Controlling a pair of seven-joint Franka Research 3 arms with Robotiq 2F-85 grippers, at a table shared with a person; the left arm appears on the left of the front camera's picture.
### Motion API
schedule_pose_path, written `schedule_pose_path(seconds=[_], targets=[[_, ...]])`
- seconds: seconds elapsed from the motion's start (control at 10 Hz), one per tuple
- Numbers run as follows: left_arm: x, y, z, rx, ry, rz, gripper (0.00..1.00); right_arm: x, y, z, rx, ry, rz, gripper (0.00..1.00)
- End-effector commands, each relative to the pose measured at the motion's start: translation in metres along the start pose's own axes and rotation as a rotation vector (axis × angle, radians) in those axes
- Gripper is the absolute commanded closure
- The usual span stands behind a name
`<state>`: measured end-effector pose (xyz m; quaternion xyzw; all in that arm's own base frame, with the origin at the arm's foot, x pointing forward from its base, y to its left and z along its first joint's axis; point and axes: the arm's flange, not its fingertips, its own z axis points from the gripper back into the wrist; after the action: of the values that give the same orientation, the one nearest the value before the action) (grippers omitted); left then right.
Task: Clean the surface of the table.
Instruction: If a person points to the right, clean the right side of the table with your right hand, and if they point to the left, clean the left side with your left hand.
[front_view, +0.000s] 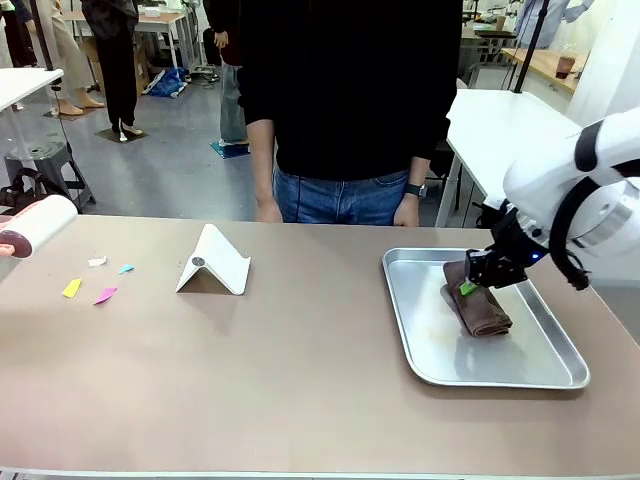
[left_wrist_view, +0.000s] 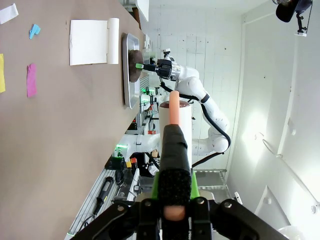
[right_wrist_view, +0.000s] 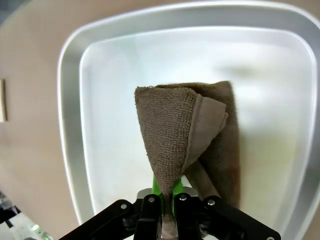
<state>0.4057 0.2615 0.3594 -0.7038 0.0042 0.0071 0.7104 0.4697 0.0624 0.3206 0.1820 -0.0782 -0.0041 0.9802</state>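
You are getting bright, even light; soft shadows are falling on the table (front_view: 300, 380), and glare is washing out the tray (right_wrist_view: 69, 125).

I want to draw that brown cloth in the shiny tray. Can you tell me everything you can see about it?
The brown cloth looks like a soft, loopy terry towel with a smooth hemmed edge, folded into a thick bundle. It lies in the silver tray, toward its far end. The right gripper is shut on one corner, pinching it between its green pads, so that corner stands up in a peak while the rest lies on the tray floor. Nothing else touches it.
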Motion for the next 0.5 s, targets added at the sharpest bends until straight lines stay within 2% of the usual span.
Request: schedule_pose_path(seconds=[0.0,0.2,0.4], targets=[[-0.004,-0.003,0.001,-0.005,0.008,-0.019,1.00,0.011,0.014,-0.019,-0.003,0.020,0.006,0.93],[-0.004,-0.003,0.001,-0.005,0.008,-0.019,1.00,0.010,0.029,-0.035,0.006,0.033,0.047,0.93],[-0.004,-0.003,0.001,-0.005,0.008,-0.019,1.00,0.008,0.044,-0.033,0.038,0.013,0.095,0.93]])
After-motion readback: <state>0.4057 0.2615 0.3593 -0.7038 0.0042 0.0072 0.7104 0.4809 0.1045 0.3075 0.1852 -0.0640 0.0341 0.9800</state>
